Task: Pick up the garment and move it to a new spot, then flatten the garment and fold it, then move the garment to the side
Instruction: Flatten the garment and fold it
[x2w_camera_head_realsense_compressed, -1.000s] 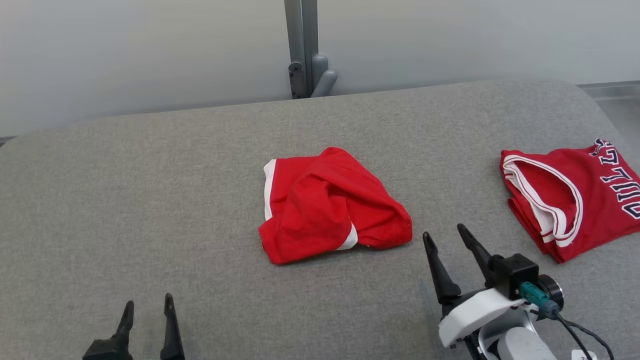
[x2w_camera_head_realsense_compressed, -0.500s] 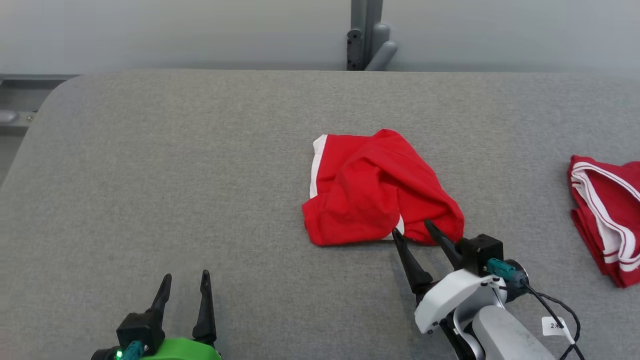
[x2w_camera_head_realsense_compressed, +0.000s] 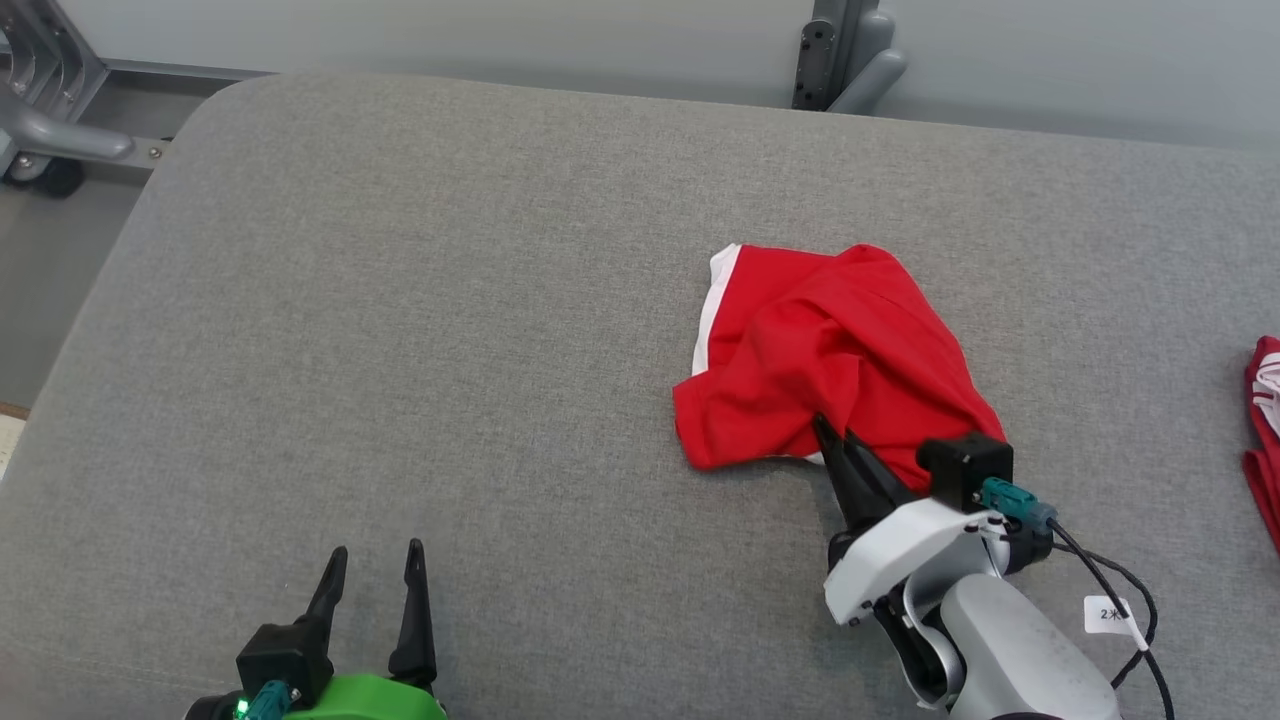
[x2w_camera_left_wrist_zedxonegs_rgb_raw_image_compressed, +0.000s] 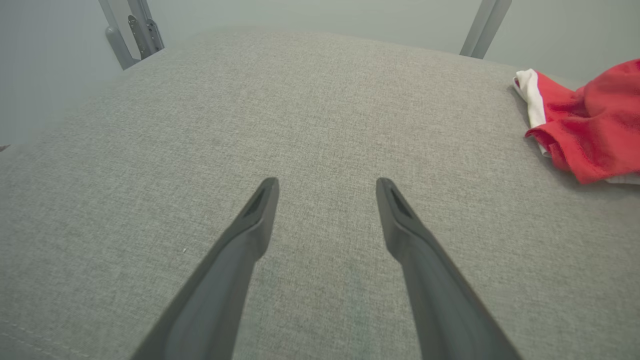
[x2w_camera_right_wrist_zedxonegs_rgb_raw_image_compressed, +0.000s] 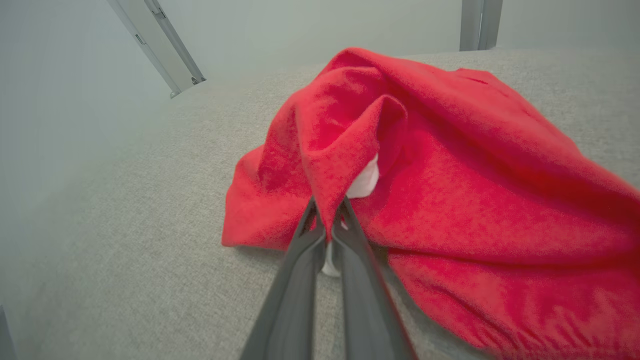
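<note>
A crumpled red garment (x2w_camera_head_realsense_compressed: 830, 360) with white trim lies on the grey padded table (x2w_camera_head_realsense_compressed: 450, 300), right of centre. My right gripper (x2w_camera_head_realsense_compressed: 832, 432) is shut on a fold at the garment's near edge; in the right wrist view the red cloth (x2w_camera_right_wrist_zedxonegs_rgb_raw_image_compressed: 450, 175) is pinched between the closed fingertips (x2w_camera_right_wrist_zedxonegs_rgb_raw_image_compressed: 328, 215). My left gripper (x2w_camera_head_realsense_compressed: 372, 562) stands open at the table's near left, with nothing between its fingers (x2w_camera_left_wrist_zedxonegs_rgb_raw_image_compressed: 260, 210). The left wrist view catches the garment (x2w_camera_left_wrist_zedxonegs_rgb_raw_image_compressed: 585, 125) at its right edge.
A second red garment (x2w_camera_head_realsense_compressed: 1262, 430) with white trim lies at the table's far right edge. A grey metal post (x2w_camera_head_realsense_compressed: 840, 50) stands behind the table. A frame on castors (x2w_camera_head_realsense_compressed: 40, 110) and the floor are beyond the table's left corner.
The head camera has turned left, shifting the whole picture right. My right gripper reached forward into the garment's near edge and shut on a fold. The left gripper stays open.
</note>
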